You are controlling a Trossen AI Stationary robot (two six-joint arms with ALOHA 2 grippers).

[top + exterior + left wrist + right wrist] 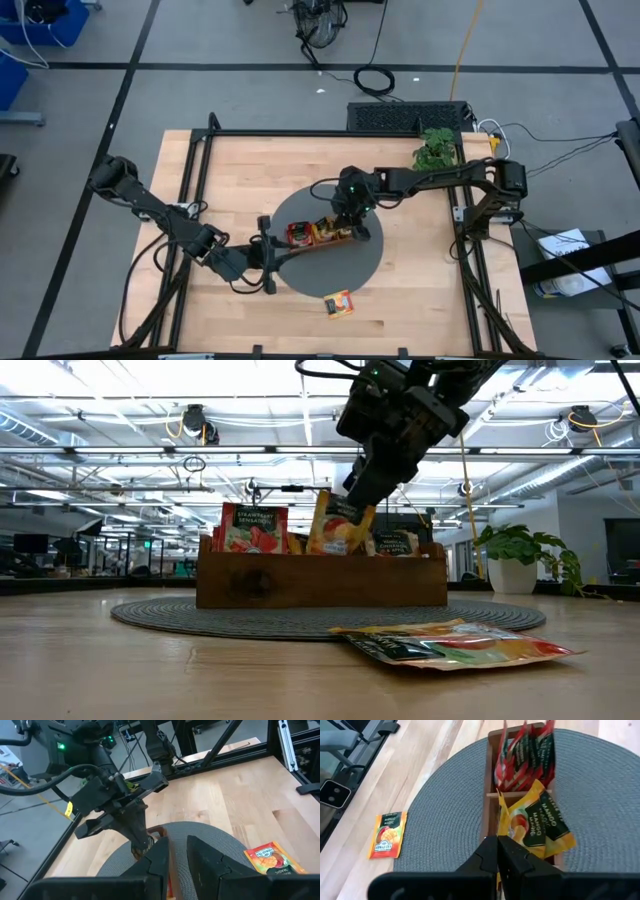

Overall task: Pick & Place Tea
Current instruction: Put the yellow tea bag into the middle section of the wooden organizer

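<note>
Your right pincer [352,503] is pinching a glossy yellow packet [532,822] over the wooden tray [320,582]; left pincer [268,262] is hovering slightly parted over the woven mat [370,262].

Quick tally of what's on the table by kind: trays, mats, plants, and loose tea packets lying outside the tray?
Wooden tray: 1
Round grey mat: 1
Potted plant: 1
Loose tea packets outside the tray: 1
Total: 4
</note>
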